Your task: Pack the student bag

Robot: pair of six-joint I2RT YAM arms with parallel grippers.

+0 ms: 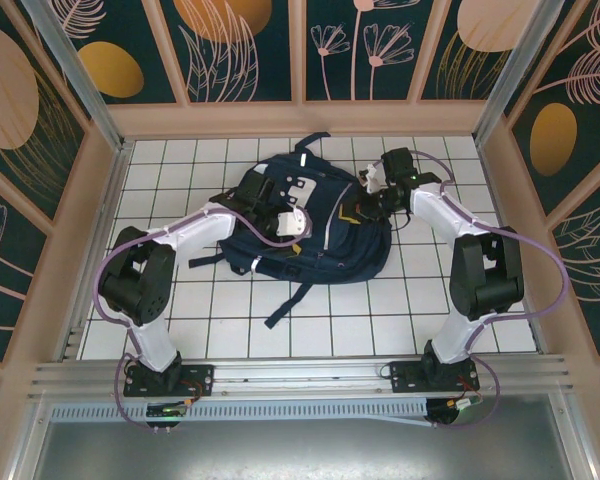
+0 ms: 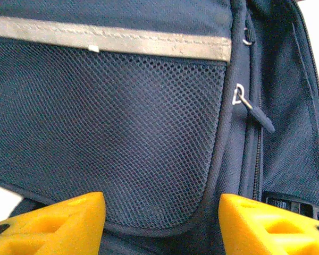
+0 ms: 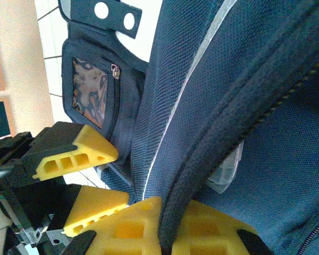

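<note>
Near the middle of the white gridded table lies the student bag, on its back with the front pockets up, its top toward the far wall and a loose strap trailing toward the near edge. At the bag's far right side the right gripper is clamped tight on a dark padded rim that runs beside a zip. In the right wrist view that ridge of fabric passes straight between its yellow fingers, which press on it from both sides. Judging by where it bites, this grip is there to pin or lift one lip of the main compartment so that the mouth stays open for packing. Reaching in from the left over the middle of the bag, the left gripper hangs with its jaws parted and nothing between them, looking onto a mesh pocket under a grey reflective stripe. Just right of that pocket a zipper pull lies free on its track. The parted jaws and that aim suggest it is lining up on the pull or the pocket edge, so the task seems at an early stage, though the bag is already open.
</note>
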